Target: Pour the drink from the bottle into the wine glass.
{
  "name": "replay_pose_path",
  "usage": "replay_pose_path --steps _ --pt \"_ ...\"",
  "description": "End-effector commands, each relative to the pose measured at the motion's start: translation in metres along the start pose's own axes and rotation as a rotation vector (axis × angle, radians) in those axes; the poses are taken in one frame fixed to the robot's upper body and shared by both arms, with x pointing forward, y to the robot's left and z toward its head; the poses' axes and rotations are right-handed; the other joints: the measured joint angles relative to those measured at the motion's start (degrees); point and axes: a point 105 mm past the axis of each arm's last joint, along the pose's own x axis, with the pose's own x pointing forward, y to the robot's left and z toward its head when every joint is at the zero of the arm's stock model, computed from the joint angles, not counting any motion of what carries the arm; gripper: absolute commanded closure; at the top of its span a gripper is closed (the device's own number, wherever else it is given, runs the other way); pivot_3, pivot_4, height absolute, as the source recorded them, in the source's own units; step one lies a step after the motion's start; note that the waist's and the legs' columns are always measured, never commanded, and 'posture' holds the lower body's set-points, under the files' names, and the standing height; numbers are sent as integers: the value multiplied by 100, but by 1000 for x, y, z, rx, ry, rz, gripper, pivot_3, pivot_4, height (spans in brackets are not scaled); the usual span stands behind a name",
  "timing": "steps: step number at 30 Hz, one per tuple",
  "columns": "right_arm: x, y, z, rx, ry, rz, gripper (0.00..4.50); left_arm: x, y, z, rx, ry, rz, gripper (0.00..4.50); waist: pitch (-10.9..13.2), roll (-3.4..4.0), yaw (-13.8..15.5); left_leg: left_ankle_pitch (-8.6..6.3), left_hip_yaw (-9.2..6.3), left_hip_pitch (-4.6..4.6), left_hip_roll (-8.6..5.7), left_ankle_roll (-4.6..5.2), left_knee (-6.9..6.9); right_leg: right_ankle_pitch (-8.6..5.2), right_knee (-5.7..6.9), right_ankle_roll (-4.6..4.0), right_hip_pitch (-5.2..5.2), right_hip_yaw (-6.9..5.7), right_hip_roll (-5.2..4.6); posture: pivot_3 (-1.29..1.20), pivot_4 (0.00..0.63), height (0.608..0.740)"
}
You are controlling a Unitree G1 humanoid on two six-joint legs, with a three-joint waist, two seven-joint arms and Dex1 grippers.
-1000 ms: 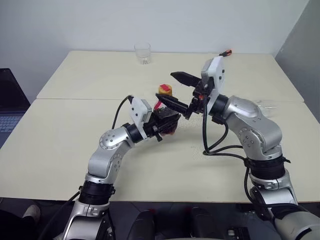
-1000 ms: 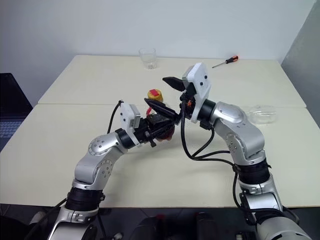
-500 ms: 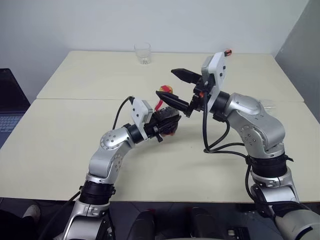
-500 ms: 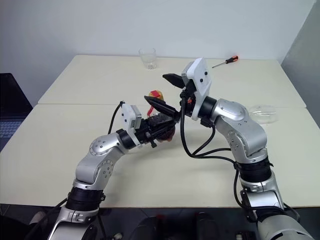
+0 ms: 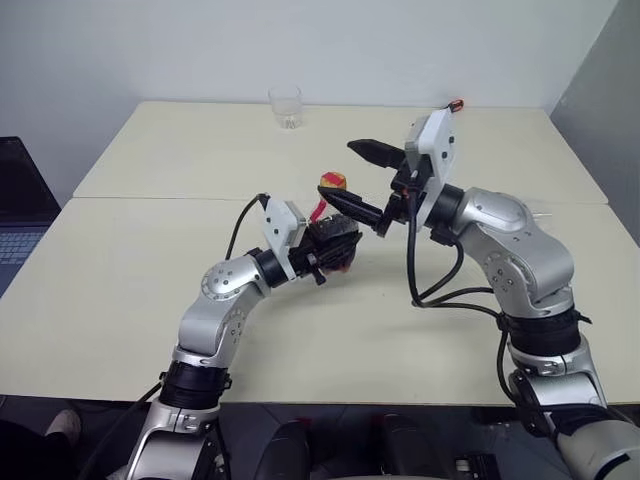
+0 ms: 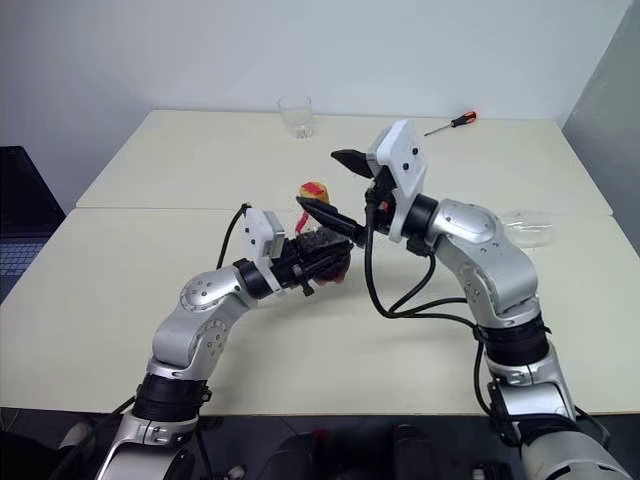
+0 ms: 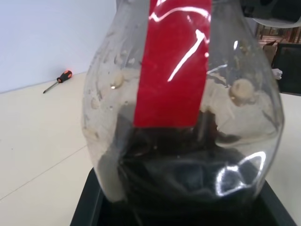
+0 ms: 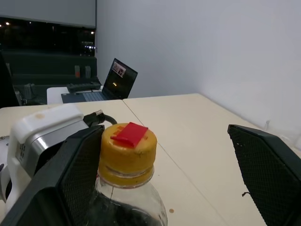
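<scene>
On my left, a laptop [image 5: 12,205] sits at the table [image 5: 120,290] edge, well away from the work. My left gripper [image 5: 330,245] is clamped on the bottle's [image 5: 336,240] rounded body and holds it up over the middle of the table, roughly upright with a slight lean. The wrist view shows the drink [image 7: 188,174] pooled dark in the lower part, so the bottle is far from full and I judge it light. The clear plastic wall looks thin; I expect it to give under a hard squeeze, and the droplets inside hint it may be slick, so the low, wide grip on the belly seems the right place to hold.

The yellow cap [image 8: 128,153] with its red tab is on, so nothing can pour yet. My right gripper [image 5: 358,178] stands wide open just beside it, one finger [image 8: 77,174] close against the cap's side and the other well off on the far side. The cap is small, hard and ribbed, so I would take it around its rim, level, and twist while the left holds firm.

A tumbler [image 5: 286,107] stands at the far edge, and a screwdriver [image 6: 450,122] lies farther right. At the right edge lies something clear [image 6: 525,228]; I take it for the wine glass on its side, though I cannot be sure. It is fragile and would need standing by the stem.
</scene>
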Motion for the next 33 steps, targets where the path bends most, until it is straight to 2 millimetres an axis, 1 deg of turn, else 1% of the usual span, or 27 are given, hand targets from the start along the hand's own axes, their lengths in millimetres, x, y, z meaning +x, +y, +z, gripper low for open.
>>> replay_pose_path --steps 1,6,12,19,24,28,30,33 --pt "-10 -11 2 -26 9 -47 38 1 -2 21 57 -78 -18 2685 0 0 0 0 0 0 0 0 0 0 0 0 0 0 0 0 150 740" --pt "-16 -12 3 -23 20 -52 38 2 -3 21 55 -76 -24 2685 0 0 0 0 -1 0 1 0 -1 0 0 0 0 0 0 0 150 740" --pt "-24 -23 7 -24 26 -92 38 1 -2 20 55 -75 -26 2685 0 0 1 0 0 0 0 0 0 0 0 0 0 0 0 0 150 740" --pt "-42 -35 6 -32 72 -130 38 1 0 20 58 -74 -25 2685 0 -1 13 0 2 -2 -2 0 0 0 -2 0 0 1 -1 0 150 740" --pt "-47 -38 6 -37 84 -143 38 0 0 20 59 -72 -29 2685 0 -1 0 0 2 -1 1 0 -1 0 -1 0 0 1 0 0 150 740" --pt "-49 -31 6 14 59 -112 38 0 2 20 61 -69 -29 2685 1 -1 6 0 1 -1 0 0 0 0 0 0 0 0 1 0 150 740" --pt "-48 -22 10 83 16 -60 38 0 3 20 65 -67 -29 2685 1 -1 4 0 2 -2 -1 0 0 0 -1 0 0 1 1 0 150 740" --pt "-44 -11 15 133 -19 -4 38 1 6 22 71 -67 -29 2685 1 -1 4 0 2 -2 0 0 -1 0 -2 0 0 1 0 0 150 740"
